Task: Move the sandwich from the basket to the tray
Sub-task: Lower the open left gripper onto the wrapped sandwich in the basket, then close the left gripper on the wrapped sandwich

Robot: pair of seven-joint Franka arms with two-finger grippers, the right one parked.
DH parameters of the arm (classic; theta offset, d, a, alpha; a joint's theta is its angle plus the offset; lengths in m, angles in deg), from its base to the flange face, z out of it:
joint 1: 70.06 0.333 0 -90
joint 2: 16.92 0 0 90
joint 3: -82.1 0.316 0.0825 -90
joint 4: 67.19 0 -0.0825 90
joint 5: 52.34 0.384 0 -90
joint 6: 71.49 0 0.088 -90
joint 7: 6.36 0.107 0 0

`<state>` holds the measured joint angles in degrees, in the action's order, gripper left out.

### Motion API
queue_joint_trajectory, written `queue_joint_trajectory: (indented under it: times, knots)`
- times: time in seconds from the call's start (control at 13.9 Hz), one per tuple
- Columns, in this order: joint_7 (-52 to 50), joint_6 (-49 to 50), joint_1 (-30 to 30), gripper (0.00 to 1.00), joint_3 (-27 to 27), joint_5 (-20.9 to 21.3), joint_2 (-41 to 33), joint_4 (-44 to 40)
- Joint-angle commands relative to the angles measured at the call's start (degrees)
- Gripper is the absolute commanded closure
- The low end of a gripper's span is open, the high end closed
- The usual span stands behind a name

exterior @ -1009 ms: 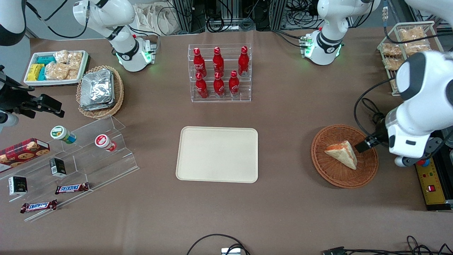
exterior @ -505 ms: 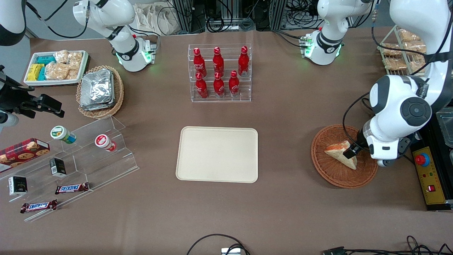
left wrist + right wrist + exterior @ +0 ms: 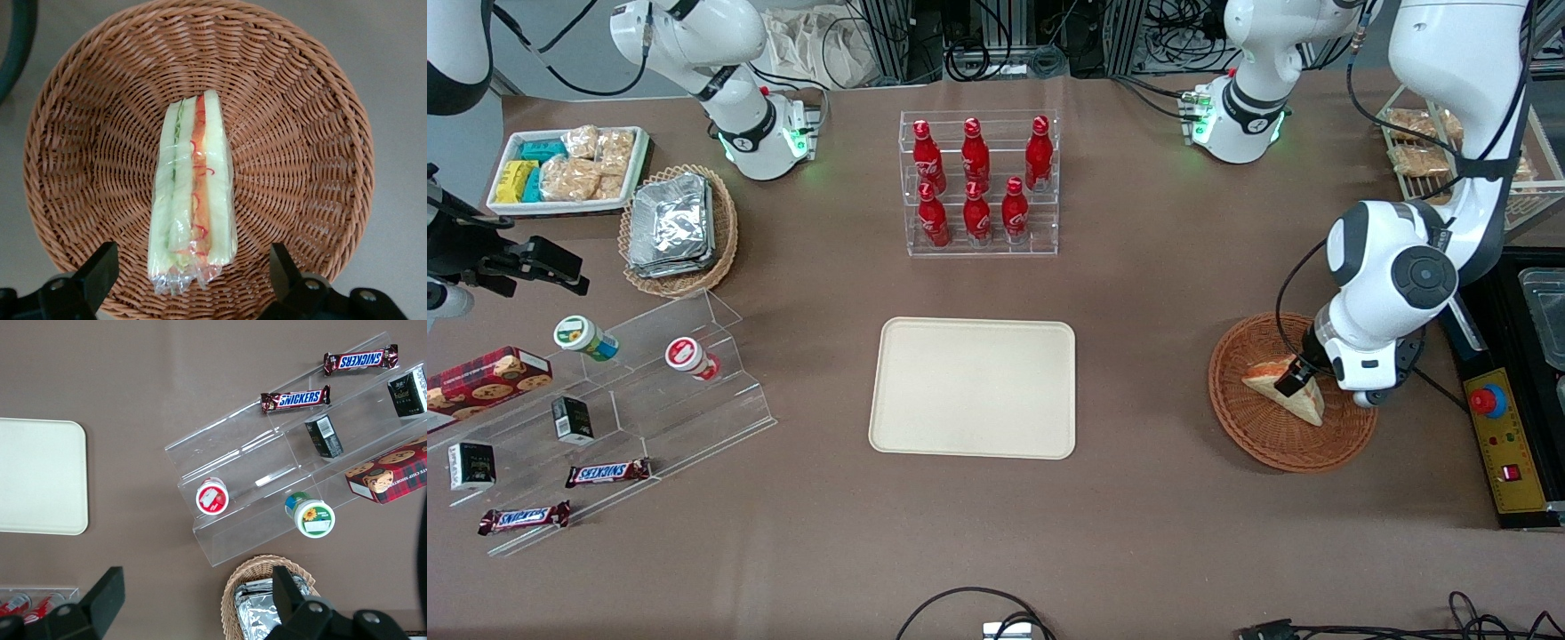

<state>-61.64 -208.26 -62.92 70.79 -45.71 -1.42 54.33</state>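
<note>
Hanging over the basket (image 3: 1291,392), my left gripper (image 3: 1291,380) is sitting directly above the sandwich (image 3: 1285,392), and from the wrist camera I am seeing its two dark fingers (image 3: 99,273) standing wide apart, one on each side of the wedge's wrapped end, with clear gaps between the pads and the bread. I am reading the sandwich as lying inside the reddish-brown wicker bowl, roughly across its middle, cut edge turned up toward the wrist camera so that the pale bread layers, a green strip and an orange-red strip are all showing (the clear wrap is bunching at the end nearest the fingers). From the front camera I am watching the arm's white wrist covering part of the basket rim, with one dark fingertip overlapping the sandwich; whether it is touching the bread I cannot tell from that angle. I am finding the tray (image 3: 973,388) lying flat on the brown table (image 3: 1138,498) near the centre, well apart from the basket, toward the parked arm's end relative to it, with nothing on it. Farther from the front camera than the tray, I am seeing a clear rack of red bottles (image 3: 978,182) standing upright.
</note>
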Motion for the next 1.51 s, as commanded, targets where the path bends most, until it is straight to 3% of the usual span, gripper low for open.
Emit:
queue_joint_trajectory:
  times: [0.0, 0.14, 0.29, 0.43, 0.58, 0.65, 0.94, 1.15, 1.44]
  knots:
    - [-2.29, -1.84, 0.07, 0.0, -0.03, 0.67, 1.46, 0.39]
    - [-2.64, -2.1, 0.07, 0.02, 0.05, 0.75, 2.86, 0.12]
    - [-2.64, -2.19, 0.07, 0.17, 0.05, 0.75, 3.48, -0.23]
    - [-2.64, -2.19, 0.07, 0.44, 0.4, 0.84, 4.1, -0.67]
    - [-2.38, -2.37, 0.07, 0.92, 0.58, 1.28, 4.8, -1.28]
    - [-2.38, -2.19, 0.07, 1.0, 0.58, 1.28, 4.89, -1.46]
    - [-0.98, 0.95, -0.28, 1.0, 0.49, 3.03, 2.97, -1.98]
    - [6.81, 14.9, -0.8, 1.0, -0.9, 4.97, -0.73, -8.72]
    - [16.95, 35.84, -0.63, 1.0, -9.68, 4.01, -1.0, -25.59]
